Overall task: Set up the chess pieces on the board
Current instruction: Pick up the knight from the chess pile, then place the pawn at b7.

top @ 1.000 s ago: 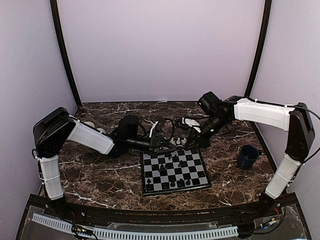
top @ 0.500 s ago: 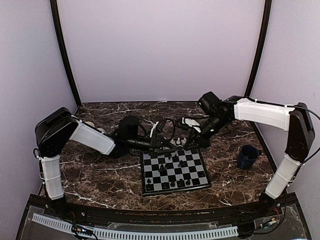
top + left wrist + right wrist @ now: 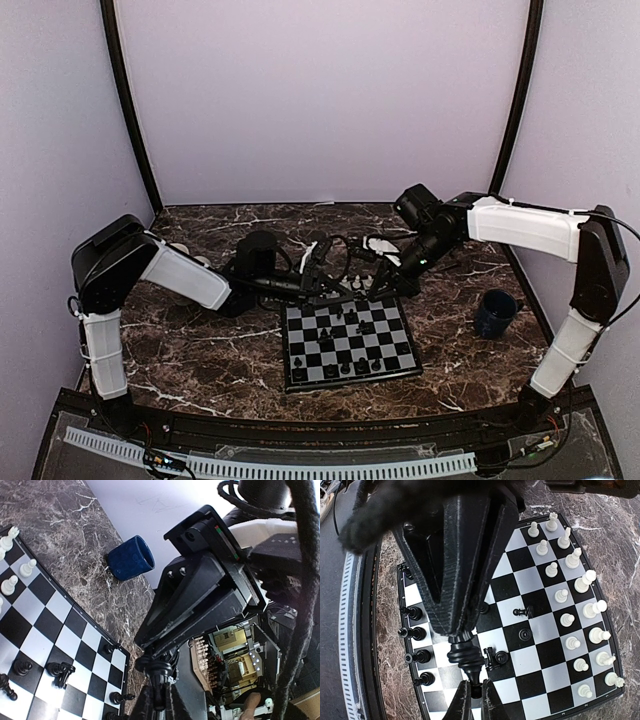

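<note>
The board (image 3: 352, 381) lies in the middle of the table. Above its far edge, one black chess piece (image 3: 466, 655) hangs level between both grippers. My left gripper (image 3: 160, 700) is shut on one end of that piece (image 3: 158, 669). My right gripper (image 3: 476, 689) is shut on its narrow tip. They meet nose to nose, left gripper (image 3: 345, 286) facing right gripper (image 3: 384, 284). White chess pieces (image 3: 576, 641) fill two rows on one side. Black chess pieces (image 3: 415, 630) line the opposite edge, and two black ones (image 3: 495, 656) lie toppled mid-board.
A dark blue mug (image 3: 495, 312) stands on the marble table right of the board, also seen in the left wrist view as the mug (image 3: 131, 557). Cables (image 3: 335, 250) loop behind the grippers. Purple walls enclose the table on three sides.
My left gripper's jaws have closed onto the black piece that my right gripper was holding. Both arms have stayed almost in place.
</note>
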